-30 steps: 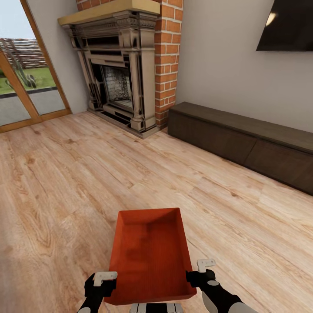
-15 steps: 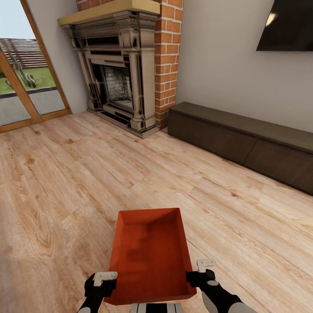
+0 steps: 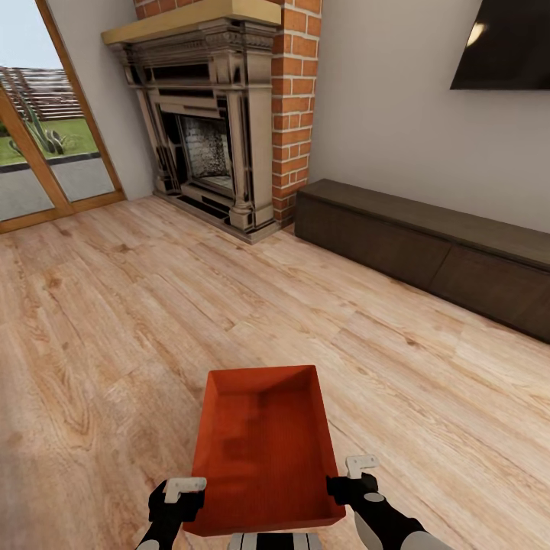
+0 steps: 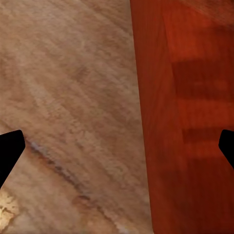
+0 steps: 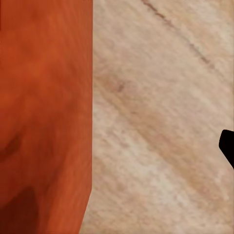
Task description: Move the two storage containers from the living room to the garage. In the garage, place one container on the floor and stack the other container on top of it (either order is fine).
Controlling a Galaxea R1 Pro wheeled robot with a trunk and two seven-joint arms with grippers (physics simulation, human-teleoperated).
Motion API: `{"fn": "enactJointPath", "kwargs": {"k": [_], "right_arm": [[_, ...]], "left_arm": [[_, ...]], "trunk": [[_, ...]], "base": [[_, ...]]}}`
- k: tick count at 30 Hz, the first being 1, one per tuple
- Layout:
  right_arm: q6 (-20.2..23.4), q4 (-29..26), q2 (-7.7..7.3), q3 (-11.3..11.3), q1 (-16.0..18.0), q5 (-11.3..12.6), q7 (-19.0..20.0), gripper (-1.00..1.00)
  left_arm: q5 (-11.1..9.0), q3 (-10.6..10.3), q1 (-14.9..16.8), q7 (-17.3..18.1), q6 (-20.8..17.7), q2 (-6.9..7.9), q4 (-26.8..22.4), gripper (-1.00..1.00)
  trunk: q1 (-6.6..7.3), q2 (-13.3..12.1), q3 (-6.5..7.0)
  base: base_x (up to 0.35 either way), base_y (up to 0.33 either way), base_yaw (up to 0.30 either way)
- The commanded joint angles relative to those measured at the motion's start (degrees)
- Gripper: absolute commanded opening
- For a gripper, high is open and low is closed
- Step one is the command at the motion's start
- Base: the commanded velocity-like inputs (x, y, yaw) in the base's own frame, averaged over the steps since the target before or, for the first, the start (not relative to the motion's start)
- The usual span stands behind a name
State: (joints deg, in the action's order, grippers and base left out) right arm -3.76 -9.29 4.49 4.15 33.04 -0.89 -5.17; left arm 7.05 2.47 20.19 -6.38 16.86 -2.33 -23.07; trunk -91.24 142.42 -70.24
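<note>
Above living-room planks, each tool — left tool (image 3: 177,498), right tool (image 3: 345,480) — straddles, jaws apart, a long wall of the light, stiff, likely slippery container (image 3: 263,451).

Head looks down over room; wrists close; all share container (image 3: 263,447), floor (image 3: 114,321).

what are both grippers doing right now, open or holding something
Left gripper: open, jaws straddling the tub's left wall.
Right gripper: open, jaws straddling the tub's right wall.

My storage container (image 3: 263,451) looks matt ribbed plastic; beneath me, the wood-plank floor (image 3: 114,321) shows smooth, lightly glossy grain; the chimney (image 3: 294,107) is rough brick.
</note>
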Motion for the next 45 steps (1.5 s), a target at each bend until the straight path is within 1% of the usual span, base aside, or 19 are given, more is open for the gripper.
{"fn": "enactJointPath", "kwargs": {"k": [1, 22, 23, 24, 25, 45], "right_arm": [[-0.1, 0.1, 0.00, 0.4, 0.0, -0.1, -0.4, 1.00], [-0.1, 0.1, 0.00, 0.4, 0.0, -0.2, -0.4, 1.00], [-0.1, 0.1, 0.00, 0.4, 0.0, -0.2, -0.4, 1.00], [-0.1, 0.1, 0.00, 0.4, 0.0, -0.2, -0.4, 1.00], [-0.1, 0.1, 0.00, 0.4, 0.0, -0.2, -0.4, -1.00], [-0.3, 0.1, 0.00, 0.5, 0.0, -0.2, -0.4, -1.00]], "left_arm": [[0.6, 0.3, 0.0, -0.2, 0.2, -0.05, 0.0, 1.00], [0.6, 0.3, 0.0, -0.2, 0.1, -0.05, 0.0, 1.00], [0.6, 0.3, 0.0, -0.2, 0.1, -0.05, 0.0, -1.00], [0.6, 0.3, 0.0, -0.2, 0.1, -0.05, 0.0, -1.00], [0.6, 0.3, 0.0, -0.2, 0.1, -0.05, 0.0, -1.00], [0.6, 0.3, 0.0, -0.2, 0.3, -0.05, 0.0, -1.00]], "trunk": [[0.01, 0.0, -0.04], [0.01, 0.0, -0.04], [0.01, 0.0, -0.04], [0.01, 0.0, -0.04], [0.01, 0.0, -0.04], [0.01, 0.0, -0.04]], "base": [[0.000, 0.000, 0.000], [0.000, 0.000, 0.000], [0.000, 0.000, 0.000], [0.000, 0.000, 0.000], [0.000, 0.000, 0.000], [0.000, 0.000, 0.000]]}}
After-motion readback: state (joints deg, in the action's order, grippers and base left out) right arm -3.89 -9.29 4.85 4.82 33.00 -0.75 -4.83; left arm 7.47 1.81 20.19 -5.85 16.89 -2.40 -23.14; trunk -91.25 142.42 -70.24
